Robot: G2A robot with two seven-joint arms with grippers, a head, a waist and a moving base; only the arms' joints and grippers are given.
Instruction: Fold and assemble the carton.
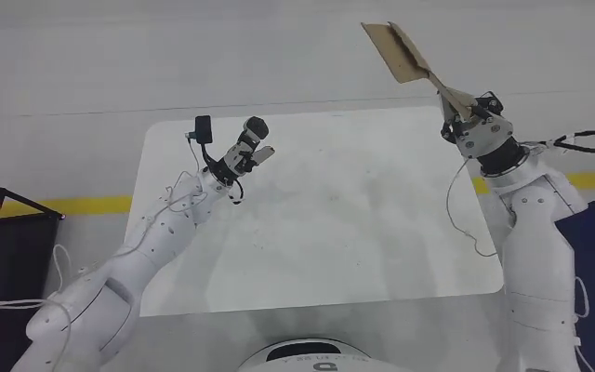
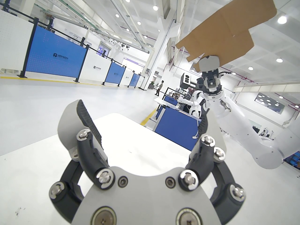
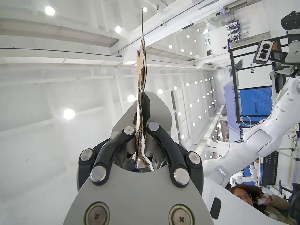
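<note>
Right gripper (image 3: 141, 104) clamps one edge of the flat carton (image 1: 400, 51), up in the air off the table's (image 1: 325, 232) far right corner, left gripper (image 2: 143, 118) wide open & empty; it looks light, thin, bendy at creases, so prob. grab a panel edge.

My right pincer (image 1: 462, 106) gripped the flattened cardboard carton (image 1: 402, 48) by one end, holding it out past the far right corner of the white counter (image 1: 353, 223). My left pincer (image 1: 262, 153) hovered over the counter's far left part, well apart from it.
</note>
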